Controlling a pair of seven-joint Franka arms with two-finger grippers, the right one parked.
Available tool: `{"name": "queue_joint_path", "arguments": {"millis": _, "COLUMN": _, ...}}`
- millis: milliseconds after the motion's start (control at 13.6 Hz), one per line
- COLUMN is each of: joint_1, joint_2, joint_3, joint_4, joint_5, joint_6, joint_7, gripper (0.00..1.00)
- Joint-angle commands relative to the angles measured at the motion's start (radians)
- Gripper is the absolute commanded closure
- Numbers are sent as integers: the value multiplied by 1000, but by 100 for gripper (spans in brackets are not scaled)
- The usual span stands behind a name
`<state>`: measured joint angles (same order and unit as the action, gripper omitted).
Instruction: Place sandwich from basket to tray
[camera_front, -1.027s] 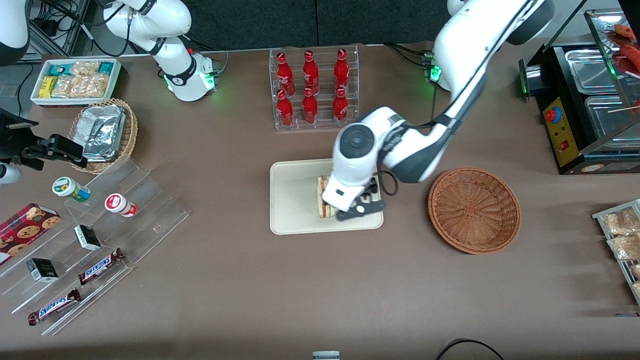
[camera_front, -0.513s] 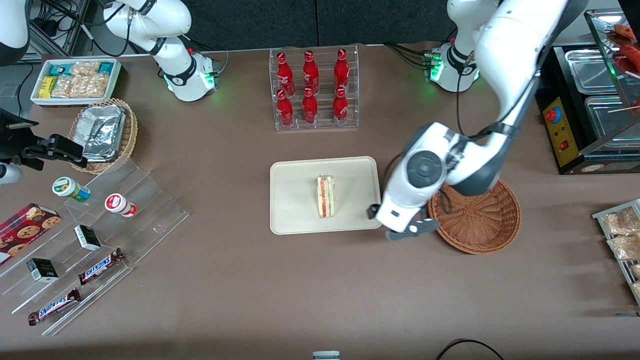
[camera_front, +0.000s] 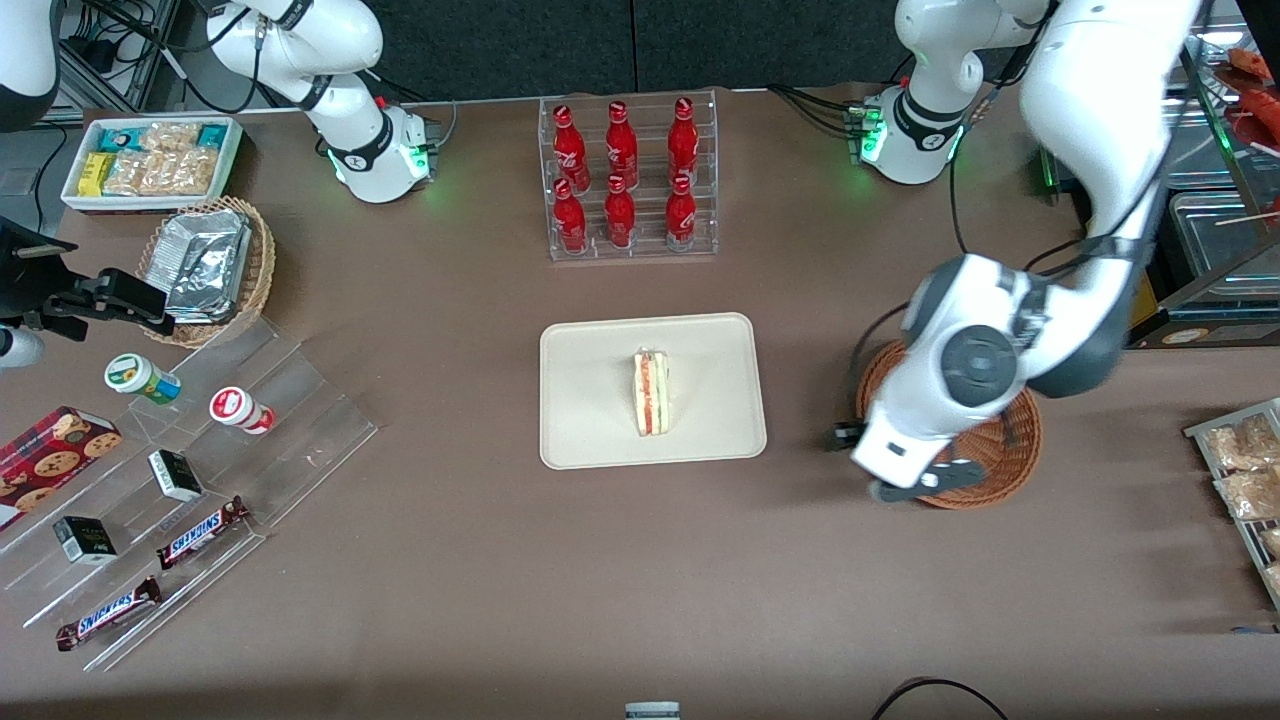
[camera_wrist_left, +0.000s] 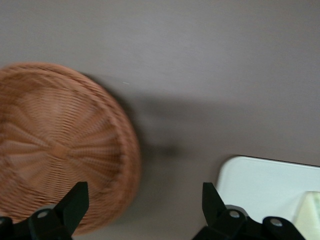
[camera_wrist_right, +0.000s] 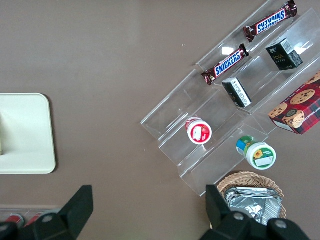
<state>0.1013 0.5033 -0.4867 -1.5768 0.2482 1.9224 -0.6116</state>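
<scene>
Sandwich (camera_front: 652, 392) sits alone on the tray (camera_front: 590, 440) — gripper (camera_wrist_left: 142, 210) spread wide, holding nothing, above the table at the basket (camera_wrist_left: 60, 145) rim, arm covering much of that basket.

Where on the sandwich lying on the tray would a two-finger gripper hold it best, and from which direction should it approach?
Probably from straight above, closing on the two broad bread faces of the sandwich. It stands on edge in the tray, filling stripe facing up, so the narrow width between those flat faces suits the fingers. The low rim and bare tray around it leave room. The gripper is open above the basket.
</scene>
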Motion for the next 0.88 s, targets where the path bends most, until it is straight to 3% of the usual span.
{"name": "queue_joint_path", "arguments": {"millis": 0, "joint_1": 67, "joint_2": -64, "joint_3": -6, "joint_4": -35, "joint_5": -24, "joint_6": -54, "joint_7": 154, "gripper": 0}}
{"name": "queue_joint_path", "arguments": {"millis": 293, "joint_1": 43, "joint_2": -144, "joint_3": 75, "joint_4": -28, "joint_5": -95, "joint_6": -138, "joint_7": 231, "gripper": 0}}
{"name": "queue_joint_path", "arguments": {"millis": 660, "joint_1": 43, "joint_2": -233, "joint_3": 91, "joint_4": -43, "joint_5": -138, "joint_6": -249, "joint_7": 302, "gripper": 0}}
{"name": "queue_joint_path", "arguments": {"millis": 807, "joint_1": 41, "joint_2": -293, "joint_3": 115, "joint_4": -74, "joint_5": -145, "joint_6": -293, "joint_7": 422, "gripper": 0}}
